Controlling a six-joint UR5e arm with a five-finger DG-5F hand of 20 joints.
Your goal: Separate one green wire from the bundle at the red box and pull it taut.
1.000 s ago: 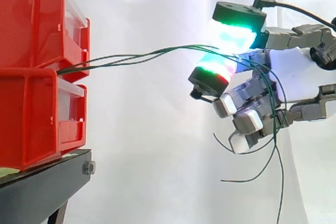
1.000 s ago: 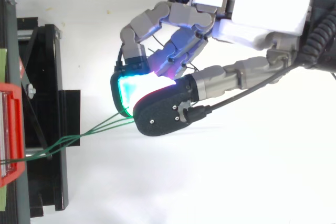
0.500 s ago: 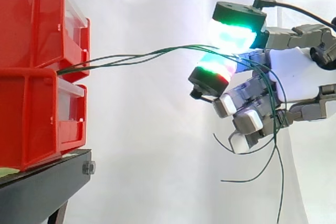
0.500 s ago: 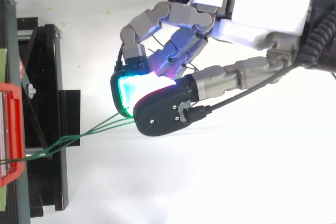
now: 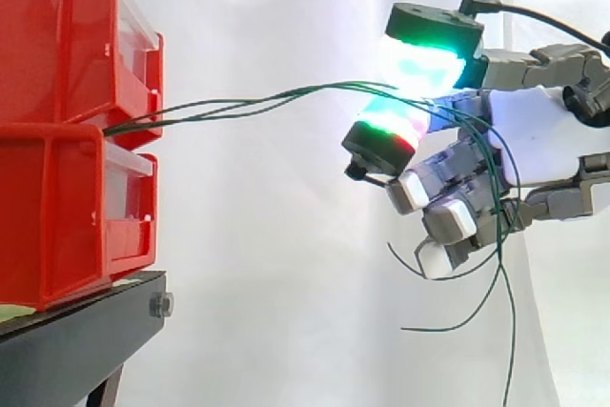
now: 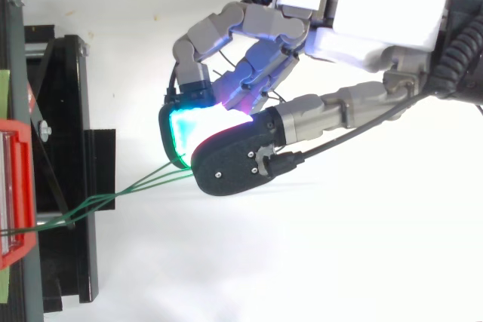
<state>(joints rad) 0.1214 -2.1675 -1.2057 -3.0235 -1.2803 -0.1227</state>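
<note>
The green wires (image 5: 257, 100) come out of the gap between the 2 stacked red bins (image 5: 57, 131) and run in a shallow arc away from the bins' front to the hand (image 5: 538, 140), which sits well clear of the bins. There they are pinched between glowing pads (image 5: 424, 62), 1 above and 1 below, and how many strands that pinch holds cannot be told. On the side far from the bins, the loose ends drape over the other curled fingers and hang down. The bins rest on a black stand (image 5: 81, 335).
</note>
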